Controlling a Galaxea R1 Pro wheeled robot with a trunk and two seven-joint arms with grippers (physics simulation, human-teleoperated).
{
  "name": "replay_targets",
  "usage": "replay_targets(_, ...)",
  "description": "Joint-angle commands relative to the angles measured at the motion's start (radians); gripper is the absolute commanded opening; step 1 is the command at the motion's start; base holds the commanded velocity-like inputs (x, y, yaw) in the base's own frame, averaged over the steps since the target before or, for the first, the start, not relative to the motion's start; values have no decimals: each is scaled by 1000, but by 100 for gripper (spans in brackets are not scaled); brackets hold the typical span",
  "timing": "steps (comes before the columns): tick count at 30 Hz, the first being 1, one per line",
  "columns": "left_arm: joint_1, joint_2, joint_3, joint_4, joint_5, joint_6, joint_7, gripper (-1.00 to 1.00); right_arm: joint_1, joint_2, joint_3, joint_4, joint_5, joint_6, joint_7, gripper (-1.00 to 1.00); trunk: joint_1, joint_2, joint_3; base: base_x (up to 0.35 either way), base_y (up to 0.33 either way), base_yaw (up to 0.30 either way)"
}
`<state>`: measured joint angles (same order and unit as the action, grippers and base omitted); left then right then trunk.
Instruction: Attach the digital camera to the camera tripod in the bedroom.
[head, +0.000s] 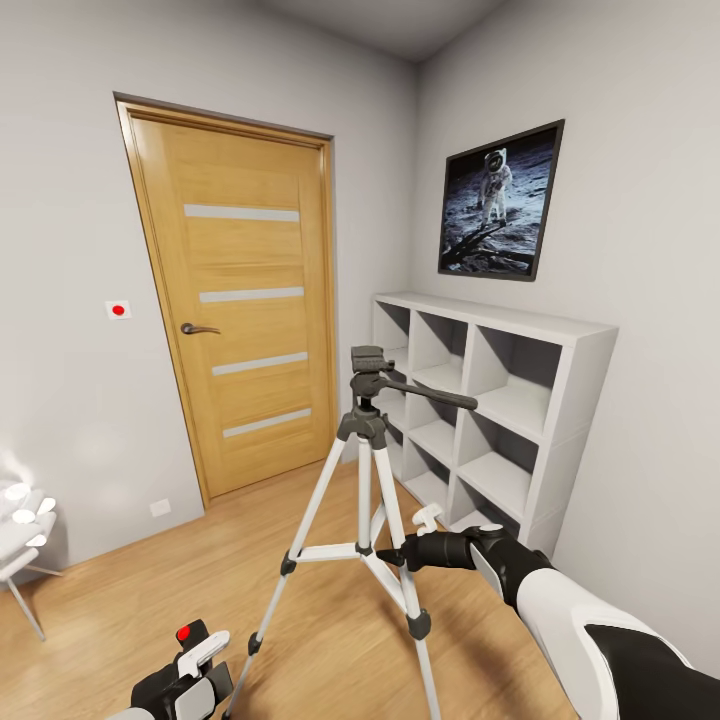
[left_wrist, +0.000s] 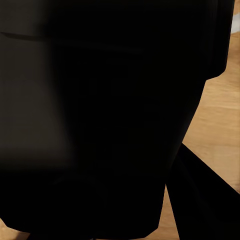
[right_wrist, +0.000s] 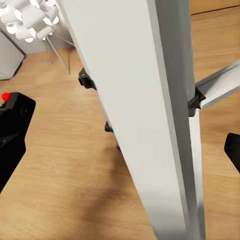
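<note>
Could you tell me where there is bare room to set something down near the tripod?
Bare floor lies between the door and the tripod. The shelf has open cubes and a bare top. It is crowded between tripod and shelf, where the right gripper sits against a leg.

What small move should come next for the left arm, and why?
Probably raise the left pincer toward the tripod head. It sits low near the floor beside one leg, with what looks like the digital camera by it, while the head plate stands bare well above. The right pincer is at a tripod leg.
</note>
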<state>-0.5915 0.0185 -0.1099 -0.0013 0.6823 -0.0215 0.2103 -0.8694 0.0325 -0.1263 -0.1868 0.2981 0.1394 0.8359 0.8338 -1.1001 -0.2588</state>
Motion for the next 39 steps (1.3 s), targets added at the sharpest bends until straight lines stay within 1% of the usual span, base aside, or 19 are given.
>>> replay_targets(1, -1, 0, -10, 0, 8, -2, 1, -100, 0, 1, -9, -2, 7, 9, 4, 100, 0, -1, -1, 0, 0, 0)
replay_targets(7, -1, 0, -10, 0, 8, -2, 1, -100, 0, 1, -10, -3, 7, 11, 2, 100, 0, -1, -1, 0, 0, 0)
replay_targets(10, -1, 0, -10, 0, 8, -2, 1, -100, 0, 1, -12, -3, 5, 11, -24, 100, 0, -1, -1, 0, 0, 0)
replay_targets(11, -1, 0, -10, 0, 8, -2, 1, -100, 0, 1, -13, -3, 4, 11, -30, -100, 0, -1, -1, 0, 0, 0)
replay_targets(15, -1, 0, -10, 0, 8, -2, 1, -100, 0, 1, -13, -3, 1, 11, -41, -100, 0, -1, -1, 0, 0, 0)
replay_targets(29, -1, 2, -10, 0, 8, -4, 2, -100, 0, 1, -14, -3, 2, 9, -43, -100, 0, -1, -1, 0, 0, 0)
replay_targets(37, -1, 20, -8, -8, 3, -11, 5, -100, 0, 1, -15, -2, 2, 10, -43, -100, 0, -1, -1, 0, 0, 0)
replay_targets(39, -1, 39, -8, -25, 1, -12, 8, -100, 0, 0, -15, -2, 1, 9, -43, -100, 0, -1, -1, 0, 0, 0)
